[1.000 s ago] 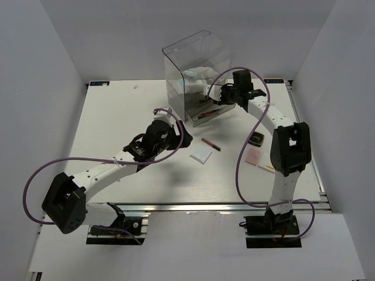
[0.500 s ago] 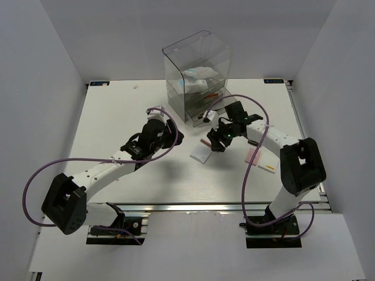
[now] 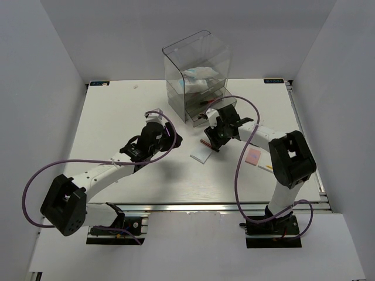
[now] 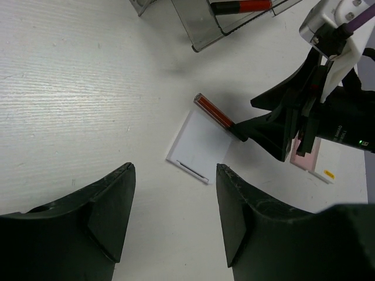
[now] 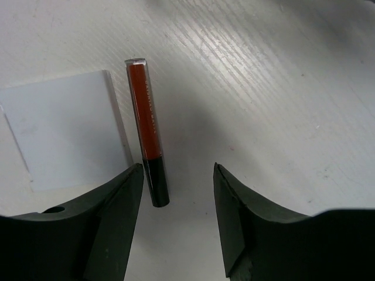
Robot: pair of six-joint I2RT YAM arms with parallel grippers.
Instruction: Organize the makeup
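A thin red and black stick (image 5: pixel 147 129) lies on the table along the edge of a flat white pad (image 5: pixel 64 129). My right gripper (image 5: pixel 177 171) is open and low over the stick's black end, which lies close to one finger. In the left wrist view the stick (image 4: pixel 218 114) and the pad (image 4: pixel 199 146) lie ahead, with the right gripper (image 4: pixel 275 126) at the stick's black end. My left gripper (image 4: pixel 174 170) is open and empty, short of the pad. From above, the right gripper (image 3: pixel 212 142) is at the stick beside the pad (image 3: pixel 202 155). A pink palette (image 3: pixel 253 156) lies to the right.
The tall clear drawer box (image 3: pixel 196 73) stands at the back, with white packets inside. Its lower tray (image 4: pixel 205 29) sticks out and holds another red stick (image 4: pixel 240 6). The left gripper (image 3: pixel 170 139) hovers left of the pad. The right arm's cable loops above the table.
My right gripper has come away from the box's drawer, down and forward to the stick on the table. The left gripper has shifted slightly left and back.
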